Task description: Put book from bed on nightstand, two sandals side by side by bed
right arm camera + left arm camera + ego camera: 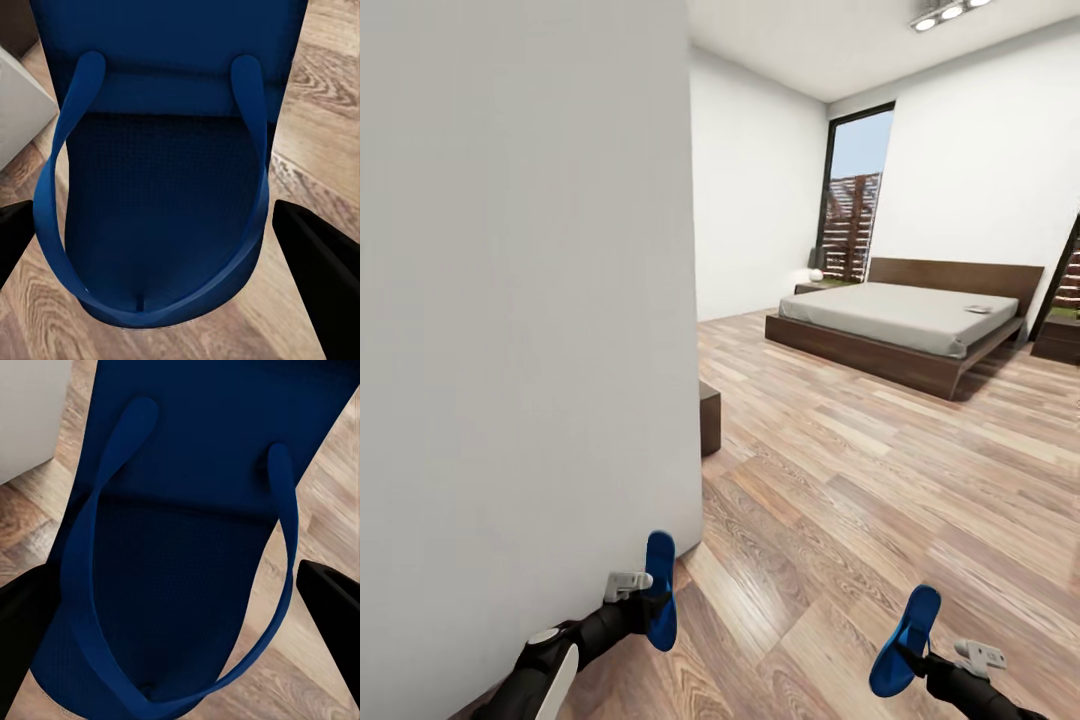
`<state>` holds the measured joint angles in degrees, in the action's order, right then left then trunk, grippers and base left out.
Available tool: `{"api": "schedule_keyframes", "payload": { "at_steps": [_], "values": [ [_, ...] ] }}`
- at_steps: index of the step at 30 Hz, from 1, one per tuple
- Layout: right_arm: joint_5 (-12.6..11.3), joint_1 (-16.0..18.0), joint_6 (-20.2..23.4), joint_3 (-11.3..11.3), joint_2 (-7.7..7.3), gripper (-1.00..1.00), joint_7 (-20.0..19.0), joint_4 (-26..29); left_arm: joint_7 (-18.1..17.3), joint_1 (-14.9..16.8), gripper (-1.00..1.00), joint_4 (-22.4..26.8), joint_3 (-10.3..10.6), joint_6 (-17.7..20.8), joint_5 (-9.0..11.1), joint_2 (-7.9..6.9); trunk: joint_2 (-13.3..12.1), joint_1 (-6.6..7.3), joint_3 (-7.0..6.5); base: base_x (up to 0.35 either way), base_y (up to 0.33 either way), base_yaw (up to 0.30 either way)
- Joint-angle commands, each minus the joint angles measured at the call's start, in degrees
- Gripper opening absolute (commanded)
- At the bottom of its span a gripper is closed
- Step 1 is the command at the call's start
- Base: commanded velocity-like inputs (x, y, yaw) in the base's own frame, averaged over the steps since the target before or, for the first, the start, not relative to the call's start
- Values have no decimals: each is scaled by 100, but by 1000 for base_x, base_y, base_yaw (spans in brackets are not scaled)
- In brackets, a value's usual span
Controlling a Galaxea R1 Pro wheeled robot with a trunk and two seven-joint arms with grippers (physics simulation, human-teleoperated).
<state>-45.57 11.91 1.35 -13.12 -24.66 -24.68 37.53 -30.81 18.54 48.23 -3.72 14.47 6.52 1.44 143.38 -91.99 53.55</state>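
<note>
Left gripper (656, 600) — clamped on one blue sandal (661, 588), held upright on edge near the foot of a white wall (525, 300). In the left wrist view the same sandal (187, 547) hangs between two dark fingers (330, 596), its blue strap (90, 555) looping toward the camera over plank floor (322, 510).

Right gripper (913, 655) — clamped on the second sandal (905, 640), tilted on edge with its toe end raised. In the right wrist view this sandal (165, 187) sits between the dark fingers (315, 255), strap (251, 150) arched over the sole, with floor (315, 90) behind it.

Both arms — dark sleeves with pale grey wrist fittings, entering from the lower edge of the head view, well apart from each other.

Floor (840, 470) — striped brown wood planks, running from the grippers to the bed.

Bed (900, 315) — low, pale grey mattress on a dark brown platform with a brown headboard, standing at the far side of the room, well apart from both sandals.

Book (977, 308) — small, flat, pale from here, lying on the mattress near the headboard end and toward the right edge; cover detail too small to read.

Nightstand (1057, 338) — dark wooden stand just beside the bed's right side, cut off by the picture edge. A second low stand (809, 287) sits at the bed's far left corner, bearing a small pale object.

Window (853, 195) — tall, dark-framed, behind the bed's left corner.

Low dark cabinet (710, 418) — its end projects past the white wall's edge.
</note>
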Motion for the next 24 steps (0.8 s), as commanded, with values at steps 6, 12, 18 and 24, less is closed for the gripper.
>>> {"api": "schedule_keyframes", "payload": {
  "at_steps": [6, 12, 18, 24],
  "values": [
    [-57, 6, 14, -24, -4, -100, -10, -1, -30, 1, -100, -4, -16, 55, 42, 6, -6, 16, -128, 0, 0, -246],
    [-57, 4, 14, -25, -4, -100, -10, -1, -30, 4, -100, -6, -10, 55, 42, 8, -15, 33, -260, 0, 0, -281],
    [-57, 4, 14, -29, -4, -100, -6, -1, -30, 2, -100, -7, -6, 55, 42, 10, -256, 164, -368, 0, 0, -283],
    [-57, 4, 14, -25, -4, -100, -2, -1, -30, 2, -100, -8, -12, 49, 48, 13, -296, 186, -386, 0, 0, -242]
  ]
}}
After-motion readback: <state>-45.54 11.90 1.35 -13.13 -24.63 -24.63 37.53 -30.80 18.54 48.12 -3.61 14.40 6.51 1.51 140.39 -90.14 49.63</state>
